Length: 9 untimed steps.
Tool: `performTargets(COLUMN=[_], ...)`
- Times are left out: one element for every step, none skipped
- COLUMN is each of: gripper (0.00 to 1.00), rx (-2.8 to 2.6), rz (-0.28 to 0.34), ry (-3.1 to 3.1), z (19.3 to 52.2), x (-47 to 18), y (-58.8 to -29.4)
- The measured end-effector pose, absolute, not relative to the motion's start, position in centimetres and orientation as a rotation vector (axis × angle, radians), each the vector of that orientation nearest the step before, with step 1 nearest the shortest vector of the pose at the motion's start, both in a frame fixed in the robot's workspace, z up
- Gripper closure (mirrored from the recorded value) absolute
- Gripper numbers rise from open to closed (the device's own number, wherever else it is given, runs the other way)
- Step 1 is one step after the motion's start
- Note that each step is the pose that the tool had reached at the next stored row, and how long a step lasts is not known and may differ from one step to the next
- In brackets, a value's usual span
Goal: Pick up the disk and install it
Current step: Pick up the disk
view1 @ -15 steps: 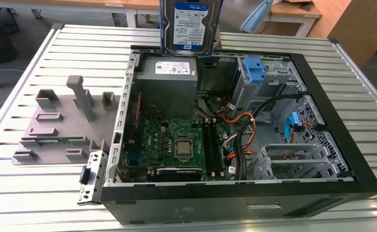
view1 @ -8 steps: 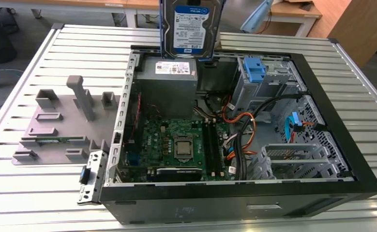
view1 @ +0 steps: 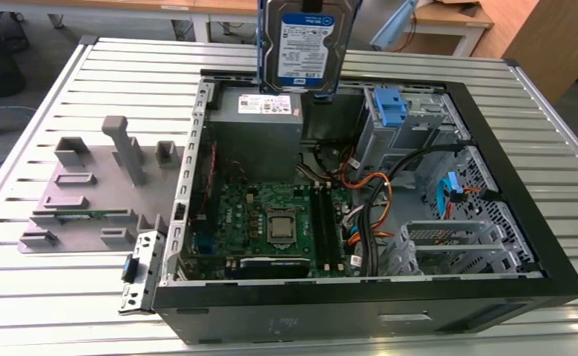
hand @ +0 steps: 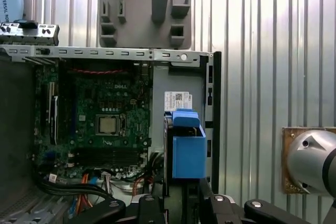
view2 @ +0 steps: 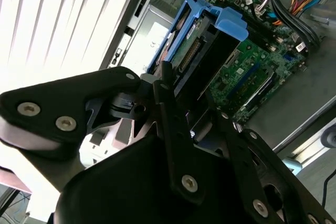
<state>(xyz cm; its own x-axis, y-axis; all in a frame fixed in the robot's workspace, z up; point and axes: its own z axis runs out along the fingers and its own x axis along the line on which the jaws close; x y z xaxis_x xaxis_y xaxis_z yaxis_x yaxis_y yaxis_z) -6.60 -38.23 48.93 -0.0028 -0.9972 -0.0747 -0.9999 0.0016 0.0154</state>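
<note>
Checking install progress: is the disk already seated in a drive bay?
No, in the exterior view the disk hangs upright in the air above the open computer case, outside its bays.

**Open air around the raised end effector, a crowded case beneath**

The end effector (view2: 187, 94) hangs above the open computer case (view1: 368, 304), clamping the disk (view1: 303, 44), with free air on all sides. Directly below it sits the grey power-supply box (view1: 256, 122). Beside that, toward the exterior view's right, stands the drive cage (view1: 407, 122). Bundled cables (view1: 383, 189) cross the gap between the motherboard (view1: 268, 222) and the cages. Beyond the case wall, a grey fixture (view1: 101, 185) stands on the ribbed table (view1: 51, 311).
</note>
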Motion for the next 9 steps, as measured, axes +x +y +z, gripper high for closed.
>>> performTargets(gripper=[0.65, 0.65, 0.65, 0.65, 0.65, 0.65, 0.65, 0.65, 0.65], rx=[-2.188, -2.189, -2.189, -2.189, -2.189, -2.19, -2.19, -2.19, -2.19], rz=[0.099, 0.1, 0.1, 0.101, 0.102, 0.102, 0.103, 0.103, 0.104], ry=[2.193, 2.194, 2.194, 2.194, 2.194, 2.194, 2.195, 2.195, 2.195], z=[48.9, 48.9, 48.9, 48.9, 48.9, 48.9, 48.9, 48.9, 48.9], x=[-6.3, -5.9, -5.5, -5.2, -4.8, -4.4, -4.0, -3.6, -3.3], y=[-38.3, -38.3, -38.3, -38.3, -38.3, -38.4, -38.4, -38.4, -38.4])
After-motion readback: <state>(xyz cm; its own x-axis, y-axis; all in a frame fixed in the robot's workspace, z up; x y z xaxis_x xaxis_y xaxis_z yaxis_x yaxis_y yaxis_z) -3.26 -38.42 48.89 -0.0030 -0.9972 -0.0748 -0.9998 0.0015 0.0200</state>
